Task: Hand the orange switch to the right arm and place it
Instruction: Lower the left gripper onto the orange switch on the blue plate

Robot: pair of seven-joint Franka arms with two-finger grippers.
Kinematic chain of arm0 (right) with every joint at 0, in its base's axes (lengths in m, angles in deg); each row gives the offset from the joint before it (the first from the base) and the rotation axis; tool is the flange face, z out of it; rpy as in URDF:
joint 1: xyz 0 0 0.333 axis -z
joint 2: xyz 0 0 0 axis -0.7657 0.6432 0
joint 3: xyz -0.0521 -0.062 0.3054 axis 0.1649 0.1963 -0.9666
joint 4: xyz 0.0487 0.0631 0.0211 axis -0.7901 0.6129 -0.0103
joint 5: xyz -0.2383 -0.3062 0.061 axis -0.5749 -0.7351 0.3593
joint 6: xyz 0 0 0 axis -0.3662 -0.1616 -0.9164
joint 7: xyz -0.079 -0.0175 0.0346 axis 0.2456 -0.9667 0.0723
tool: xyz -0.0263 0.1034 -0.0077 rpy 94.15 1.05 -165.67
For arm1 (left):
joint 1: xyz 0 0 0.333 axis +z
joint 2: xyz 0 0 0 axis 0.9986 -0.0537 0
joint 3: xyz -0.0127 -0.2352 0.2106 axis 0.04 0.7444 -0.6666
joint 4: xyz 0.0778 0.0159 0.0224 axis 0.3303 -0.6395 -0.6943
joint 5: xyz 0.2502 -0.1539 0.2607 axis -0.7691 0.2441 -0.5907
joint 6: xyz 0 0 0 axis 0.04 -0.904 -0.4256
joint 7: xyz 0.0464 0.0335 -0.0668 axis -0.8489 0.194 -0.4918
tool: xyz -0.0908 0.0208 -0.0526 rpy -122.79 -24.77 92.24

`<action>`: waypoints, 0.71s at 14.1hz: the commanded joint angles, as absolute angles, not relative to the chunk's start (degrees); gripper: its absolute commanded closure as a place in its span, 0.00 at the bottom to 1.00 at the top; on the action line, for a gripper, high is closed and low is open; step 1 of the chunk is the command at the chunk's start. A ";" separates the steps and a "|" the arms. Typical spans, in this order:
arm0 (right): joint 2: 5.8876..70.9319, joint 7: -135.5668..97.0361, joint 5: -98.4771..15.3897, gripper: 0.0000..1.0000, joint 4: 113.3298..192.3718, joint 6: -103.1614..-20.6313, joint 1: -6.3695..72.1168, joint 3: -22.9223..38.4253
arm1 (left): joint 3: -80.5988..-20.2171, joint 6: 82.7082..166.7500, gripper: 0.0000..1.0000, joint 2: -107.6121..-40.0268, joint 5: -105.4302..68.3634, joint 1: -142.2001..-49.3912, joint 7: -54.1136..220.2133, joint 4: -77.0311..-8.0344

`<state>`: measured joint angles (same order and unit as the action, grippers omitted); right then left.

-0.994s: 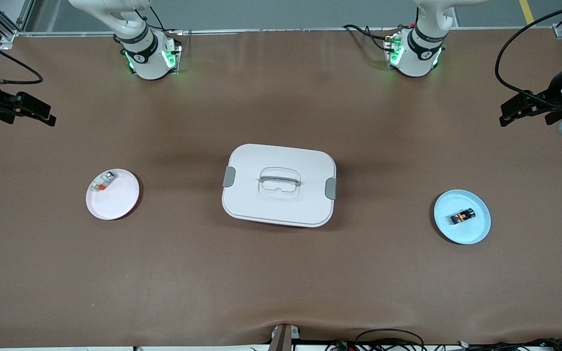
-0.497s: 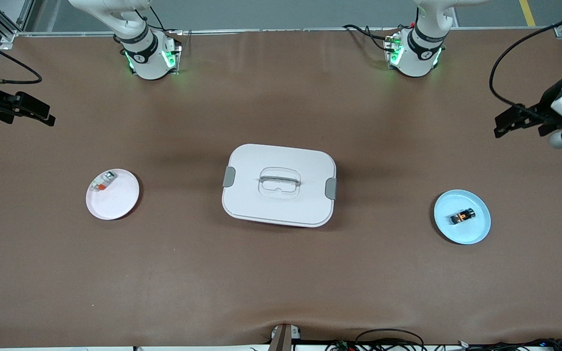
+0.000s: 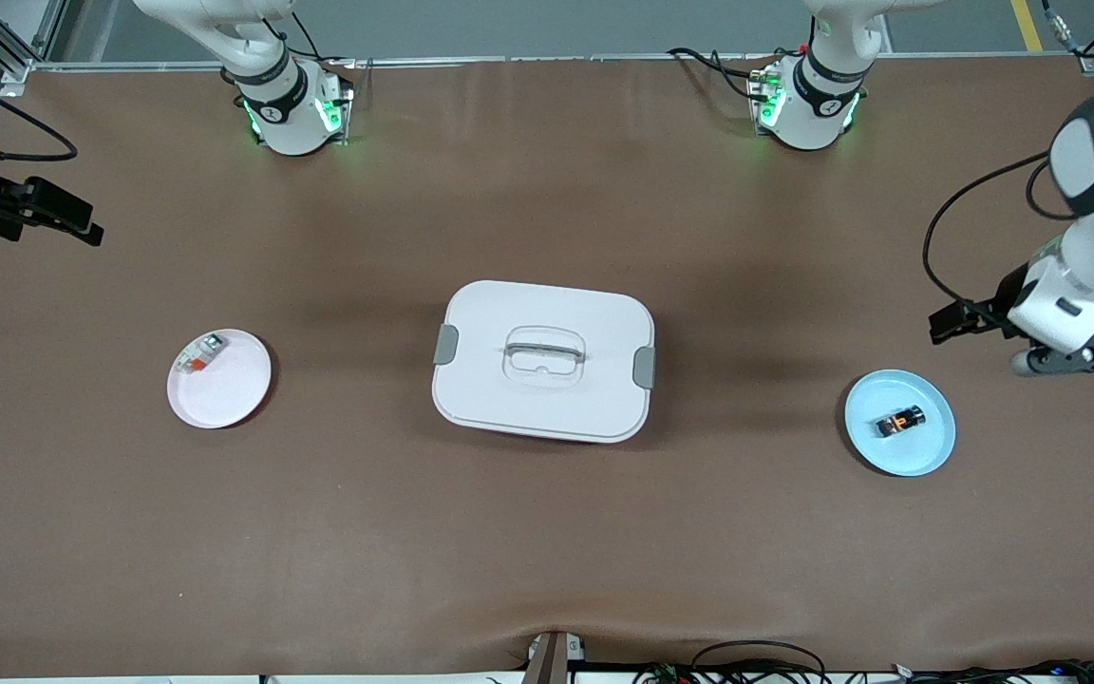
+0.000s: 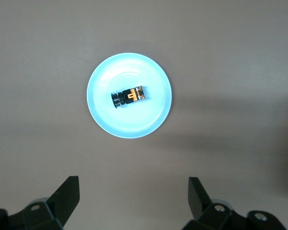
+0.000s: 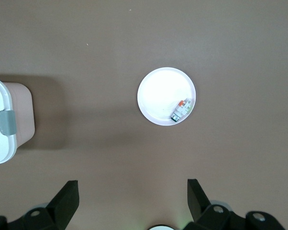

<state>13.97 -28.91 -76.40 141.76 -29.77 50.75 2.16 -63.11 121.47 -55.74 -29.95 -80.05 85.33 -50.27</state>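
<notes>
White lidded box (image 3: pixel 543 361) mid-table, grey latches at both ends. White plate (image 3: pixel 229 394) toward the right arm's end holds a whitish-clear piece with red-orange end (image 3: pixel 200 353) near its rim.

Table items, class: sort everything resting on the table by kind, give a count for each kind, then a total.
Plates: 2, a blue plate and a white plate
Small parts: 2, the orange switch on the blue plate and a whitish piece with a red-orange end on the white plate
Lidded boxes: 1, the white box between the plates
Total: 5
</notes>
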 commanded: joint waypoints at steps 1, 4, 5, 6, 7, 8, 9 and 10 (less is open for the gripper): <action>15.03 -29.22 -77.07 0.00 140.23 -31.25 49.89 1.34 | -63.11 125.41 0.00 -61.18 -31.13 -78.40 85.28 -49.96; 15.12 -29.04 -77.25 0.00 140.14 -35.56 49.88 1.42 | -62.93 133.40 0.00 -67.69 -34.55 -76.99 85.19 -50.13; 15.12 -29.04 -77.33 0.00 139.70 -35.83 50.06 1.42 | -62.93 134.90 0.00 -69.28 -34.56 -76.99 85.19 -49.96; 15.21 -28.96 -77.51 0.00 139.61 -35.92 50.06 1.42 | -62.93 136.49 0.00 -70.42 -34.56 -76.99 84.76 -49.96; 15.21 -29.04 -78.21 0.00 139.52 -36.01 50.23 1.51 | -62.93 137.98 0.00 -71.39 -34.64 -77.34 83.80 -49.96; 15.21 -29.04 -78.47 0.00 139.35 -36.10 50.58 1.51 | -62.93 139.30 0.00 -72.62 -34.73 -77.34 83.09 -49.96; 15.21 -29.04 -78.48 0.00 139.35 -36.19 50.67 1.69 | -62.93 141.23 0.00 -73.85 -34.73 -77.34 82.65 -49.96; 15.21 -29.04 -78.48 0.00 139.00 -36.10 50.50 1.69 | -62.93 143.25 0.00 -74.91 -34.73 -77.34 82.38 -50.13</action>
